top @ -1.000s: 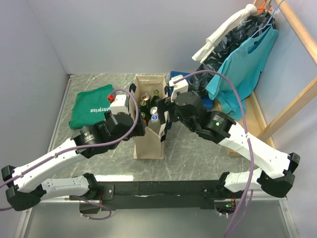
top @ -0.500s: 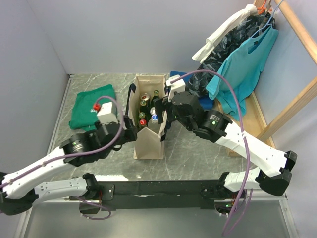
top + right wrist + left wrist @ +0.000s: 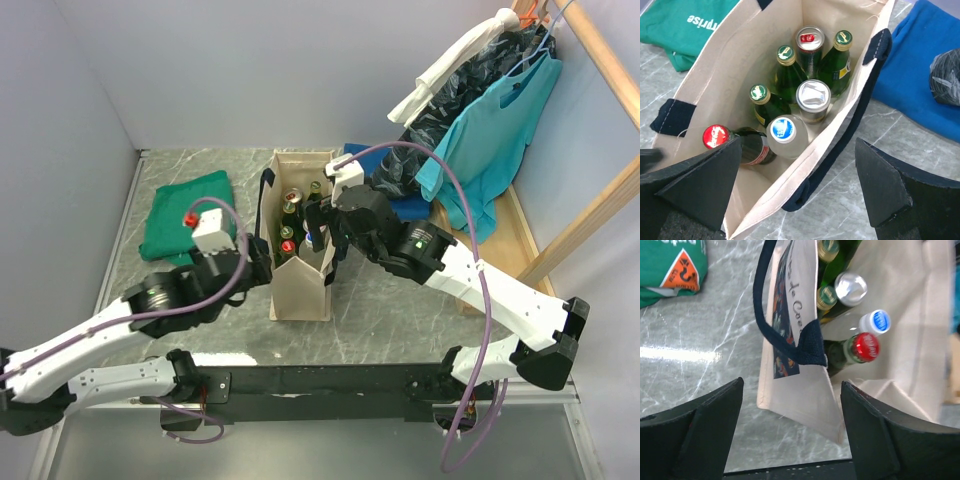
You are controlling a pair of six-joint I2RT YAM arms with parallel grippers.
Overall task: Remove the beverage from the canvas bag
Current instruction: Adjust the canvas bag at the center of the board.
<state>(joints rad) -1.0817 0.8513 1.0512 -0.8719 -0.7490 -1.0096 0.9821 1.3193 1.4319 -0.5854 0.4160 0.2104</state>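
The canvas bag stands upright mid-table, cream with navy handles, its mouth open. Inside are several beverages: a red-capped dark bottle, a blue-capped clear bottle, a silver can, a red-topped can and green bottles. My left gripper is open and straddles the bag's left wall near its front corner, without touching it. My right gripper hangs open over the bag's right rim and navy handle. Neither gripper holds anything.
A folded green T-shirt lies left of the bag. A folded blue cloth lies to its right. Clothes hang on a wooden rack at the back right. Walls close the left and back.
My left gripper has shifted slightly left and forward by the bag's left wall, and its jaws have narrowed a little. The right gripper has shifted slightly back and left over the rim.
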